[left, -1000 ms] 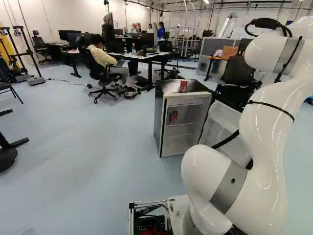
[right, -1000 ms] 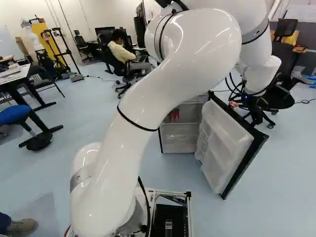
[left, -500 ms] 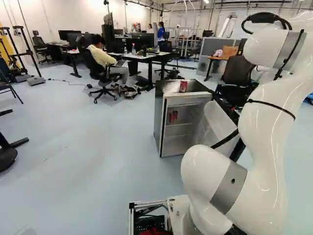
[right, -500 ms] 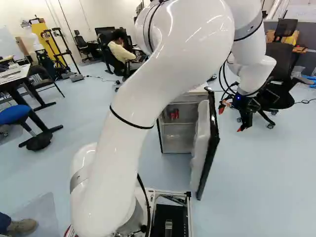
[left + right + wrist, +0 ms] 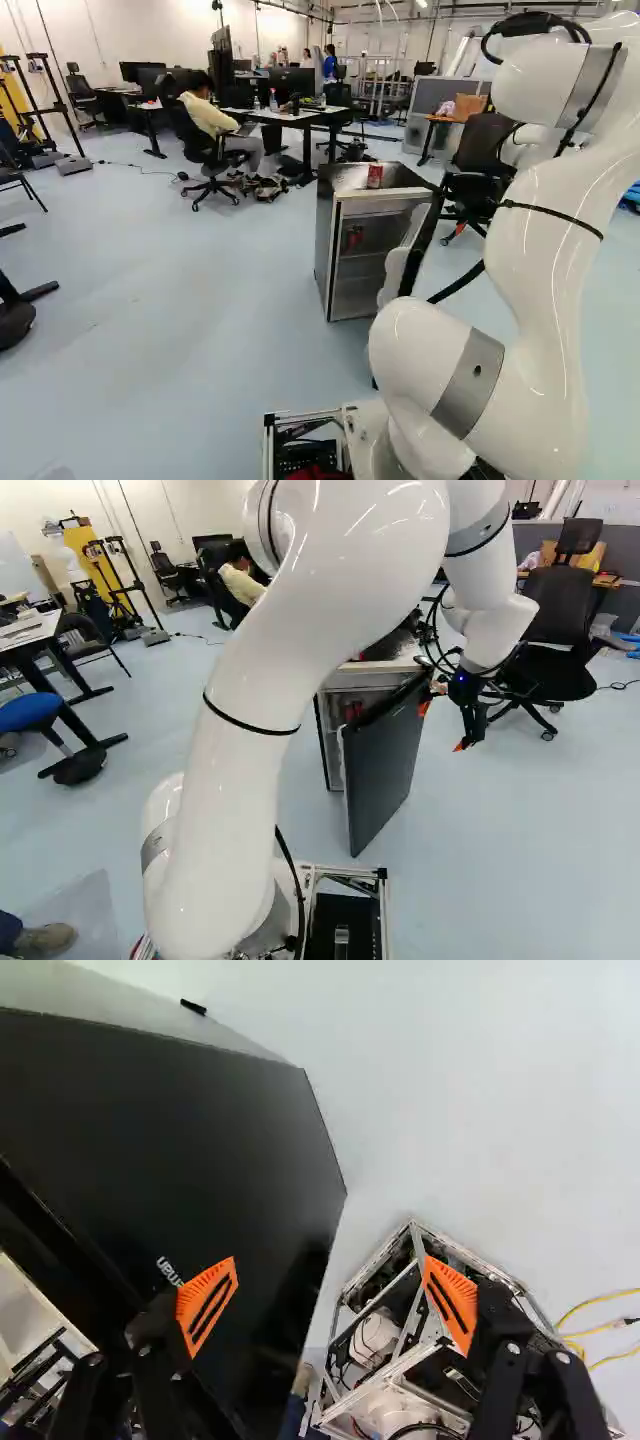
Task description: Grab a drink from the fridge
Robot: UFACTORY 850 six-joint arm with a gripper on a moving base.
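Fridge door (image 5: 385,765) upright (free edge (image 5: 350,805) baseward)

Smooth fridge door (image 5: 385,765), glossy arm (image 5: 340,610)

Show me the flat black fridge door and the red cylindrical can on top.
Flat black fridge door (image 5: 382,768), right base view, middle of its outer face.
Red cylindrical can (image 5: 375,177), left base view, its side.

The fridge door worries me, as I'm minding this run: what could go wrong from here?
The open gripper is close to the outside of the partly open door; a nudge there could push it shut.
The door also partly blocks the way in, so reaching for the red can inside might hit it.
A jolt to the fridge could topple the can on top.
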